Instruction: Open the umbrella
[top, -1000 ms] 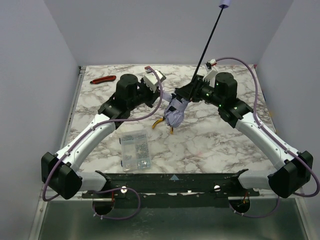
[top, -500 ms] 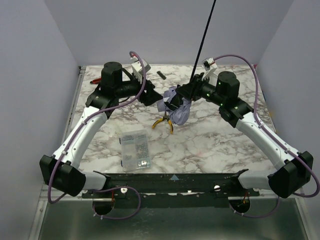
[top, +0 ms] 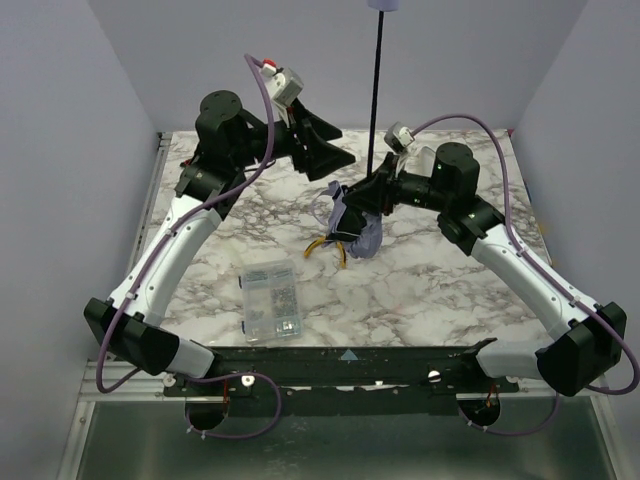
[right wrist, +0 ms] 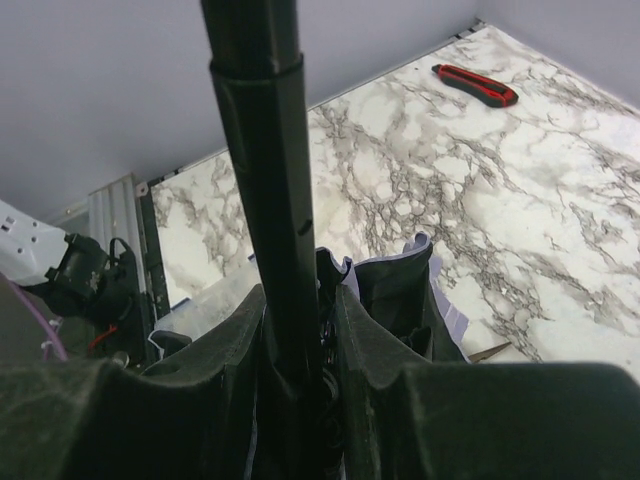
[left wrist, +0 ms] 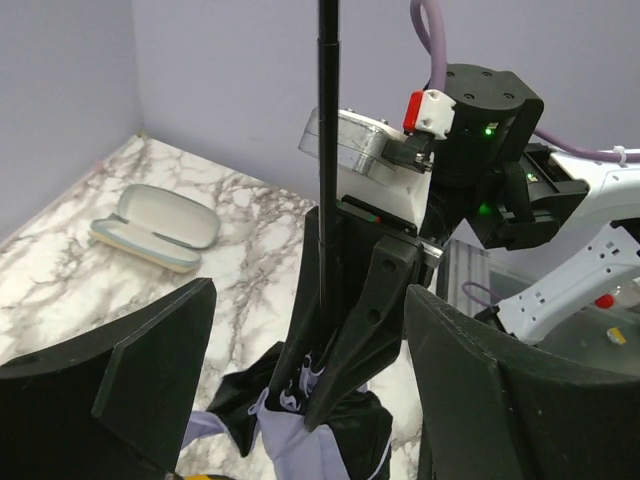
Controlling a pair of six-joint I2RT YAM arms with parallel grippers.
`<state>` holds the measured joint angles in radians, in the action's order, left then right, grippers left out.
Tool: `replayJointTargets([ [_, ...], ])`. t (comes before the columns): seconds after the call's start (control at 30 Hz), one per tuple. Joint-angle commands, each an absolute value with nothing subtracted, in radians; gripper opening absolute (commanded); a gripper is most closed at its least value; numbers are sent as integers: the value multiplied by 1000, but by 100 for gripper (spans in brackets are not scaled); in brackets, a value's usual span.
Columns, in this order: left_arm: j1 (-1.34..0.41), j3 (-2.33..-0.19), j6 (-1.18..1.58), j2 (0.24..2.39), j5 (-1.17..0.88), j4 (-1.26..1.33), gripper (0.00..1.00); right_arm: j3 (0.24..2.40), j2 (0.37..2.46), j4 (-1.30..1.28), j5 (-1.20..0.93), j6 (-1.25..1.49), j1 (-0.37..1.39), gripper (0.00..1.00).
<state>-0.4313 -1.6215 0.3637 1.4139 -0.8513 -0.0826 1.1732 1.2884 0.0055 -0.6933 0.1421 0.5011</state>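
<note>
The umbrella stands upright over the table's middle. Its thin black shaft [top: 375, 90] rises to a small lavender handle [top: 385, 3] at the top edge. The lavender canopy with black lining [top: 356, 232] hangs bunched and folded at the bottom. My right gripper [top: 368, 195] is shut on the shaft just above the canopy; in the right wrist view its fingers [right wrist: 375, 345] press either side of the shaft [right wrist: 265, 200]. My left gripper [top: 335, 143] is open, raised left of the shaft, touching nothing. In the left wrist view the left gripper [left wrist: 305, 385] frames the canopy [left wrist: 300, 440].
Yellow-handled pliers [top: 325, 245] lie under the canopy. A clear plastic parts box [top: 270, 300] sits near the front left. A red-handled tool [right wrist: 475, 85] and a pale glasses case [left wrist: 155, 228] lie farther off on the marble table [top: 430, 290].
My left gripper has opened, let go near the canopy and moved up. The shaft has swung from leaning right to upright, still in the right gripper.
</note>
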Motion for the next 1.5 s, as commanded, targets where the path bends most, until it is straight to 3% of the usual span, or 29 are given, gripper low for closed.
replayJointTargets([
  [0.0,-494,-1588,444,1428,-885,21,79,1206,1289,24,-804,52,512,0],
  [0.13,-523,-1587,463,1444,-868,42,74,1205,1287,15,-835,28,520,0],
  [0.47,-568,-1591,489,1481,-909,77,40,1185,1276,21,-886,11,521,0],
  [0.57,-570,-1585,496,1487,-906,81,33,1181,1272,31,-893,10,521,0],
  [0.7,-572,-1572,529,1493,-914,109,33,1183,1266,51,-917,21,522,0],
  [0.87,-573,-1564,558,1498,-937,139,0,1181,1258,72,-919,47,521,0],
  [0.97,-564,-1566,535,1486,-954,118,0,1177,1246,69,-863,79,521,2],
  [1.03,-546,-1576,496,1476,-958,71,0,1184,1235,79,-766,172,520,17],
  [1.17,-478,-1592,399,1454,-939,-47,0,1213,1215,77,-679,254,520,63],
  [1.23,-463,-1622,287,1446,-913,-136,0,1220,1199,73,-639,266,519,79],
  [1.37,-446,-1661,94,1420,-822,-257,0,1265,1183,9,-528,247,517,90],
  [1.47,-420,-1661,19,1389,-710,-264,0,1297,1177,-43,-479,242,494,92],
])
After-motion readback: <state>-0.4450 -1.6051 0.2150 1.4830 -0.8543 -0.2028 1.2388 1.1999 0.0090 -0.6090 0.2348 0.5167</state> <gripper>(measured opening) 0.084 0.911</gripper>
